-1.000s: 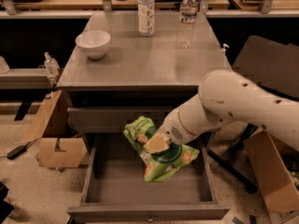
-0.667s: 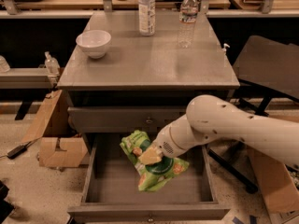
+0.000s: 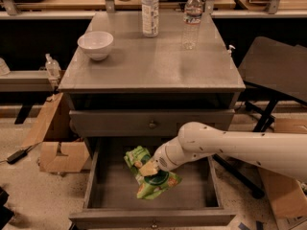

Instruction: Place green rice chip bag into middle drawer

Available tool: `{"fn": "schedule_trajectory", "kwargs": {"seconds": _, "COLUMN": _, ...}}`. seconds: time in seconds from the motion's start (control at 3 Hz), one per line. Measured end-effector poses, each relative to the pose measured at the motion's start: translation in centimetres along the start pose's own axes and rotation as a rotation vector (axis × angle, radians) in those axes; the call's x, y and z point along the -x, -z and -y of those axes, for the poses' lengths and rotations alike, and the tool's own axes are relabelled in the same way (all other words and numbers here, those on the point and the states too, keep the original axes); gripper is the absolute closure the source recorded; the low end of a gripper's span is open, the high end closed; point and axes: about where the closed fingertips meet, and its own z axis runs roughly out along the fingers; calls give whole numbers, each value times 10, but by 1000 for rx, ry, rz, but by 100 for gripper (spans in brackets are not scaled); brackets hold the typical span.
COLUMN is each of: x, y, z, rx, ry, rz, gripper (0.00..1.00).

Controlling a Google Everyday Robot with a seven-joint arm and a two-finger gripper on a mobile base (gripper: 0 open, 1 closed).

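Observation:
The green rice chip bag (image 3: 152,175) is crinkled light green with a dark round logo. It is inside the open middle drawer (image 3: 108,193), near the middle of the grey box interior, low over or on the floor. My gripper (image 3: 147,168) is at the end of the white arm (image 3: 225,145) that reaches in from the right. It is down in the drawer, right at the top of the bag. The gripper's fingers show, pinching the bag. The drawer's knob (image 3: 154,220) shows on its front at the bottom edge.
Above the open drawer is another grey drawer front (image 3: 192,123), shut. On the cabinet top stand a white bowl (image 3: 96,44) and two clear water bottles (image 3: 150,11) (image 3: 192,19). Cardboard boxes (image 3: 60,155) lie at the left and a dark chair (image 3: 276,73) stands at the right.
The arm has swung left and down into the drawer, carrying the bag lower and toward the drawer's middle.

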Motion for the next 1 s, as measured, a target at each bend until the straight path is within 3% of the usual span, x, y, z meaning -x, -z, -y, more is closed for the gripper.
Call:
{"fn": "schedule_trajectory", "kwargs": {"seconds": 0.33, "x": -17, "y": -28, "z": 23, "rx": 3, "ry": -71, "rz": 1, "gripper": 100}}
{"fn": "schedule_trajectory", "kwargs": {"seconds": 0.67, "x": -29, "y": -47, "z": 29, "rx": 30, "ry": -170, "rz": 7, "gripper": 100}}
{"fn": "schedule_trajectory", "kwargs": {"seconds": 1.0, "x": -30, "y": -48, "z": 28, "rx": 32, "ry": -165, "rz": 4, "gripper": 81}}
